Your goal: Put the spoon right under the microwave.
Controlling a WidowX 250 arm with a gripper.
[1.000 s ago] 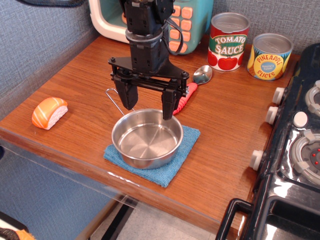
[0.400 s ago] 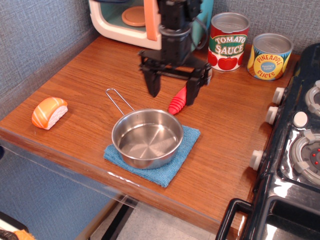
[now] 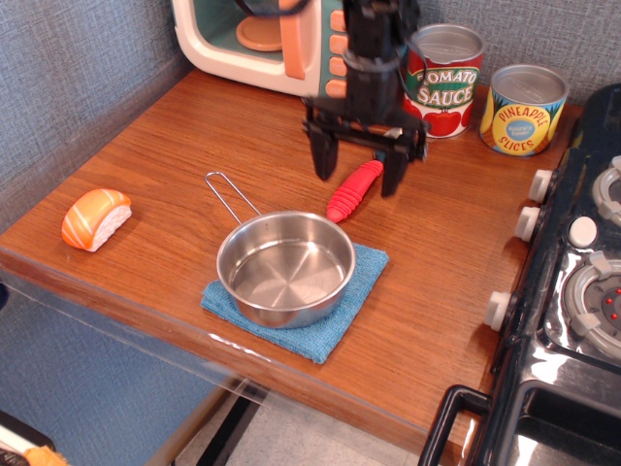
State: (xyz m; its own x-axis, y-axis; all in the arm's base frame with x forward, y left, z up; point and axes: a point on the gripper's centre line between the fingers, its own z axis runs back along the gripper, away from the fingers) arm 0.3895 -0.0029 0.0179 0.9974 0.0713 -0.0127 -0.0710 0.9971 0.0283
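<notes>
Gripper (image 3: 359,167): upper middle of the frame, pointing down, jaws spread wide, holding nothing; fingers (image 3: 321,155) straddling the upper part of the spoon handle.
Spoon (image 3: 352,190): flat on the wood, red ribbed handle slanting from lower left to upper right; bowl hidden behind the gripper.
Microwave (image 3: 291,44): top left of centre, door closed, tan turntable visible inside.
Saucepan (image 3: 285,268): centre, on a blue cloth (image 3: 330,325), rim just beside the handle's lower tip; wire handle reaching up-left.
Cans: tomato sauce (image 3: 443,81) and pineapple slices (image 3: 524,109), top right.
Sushi piece (image 3: 95,217): far left, near the table's front edge.
Stove (image 3: 572,291): along the right edge.
Open room: bare table (image 3: 194,136) between microwave and saucepan.
</notes>
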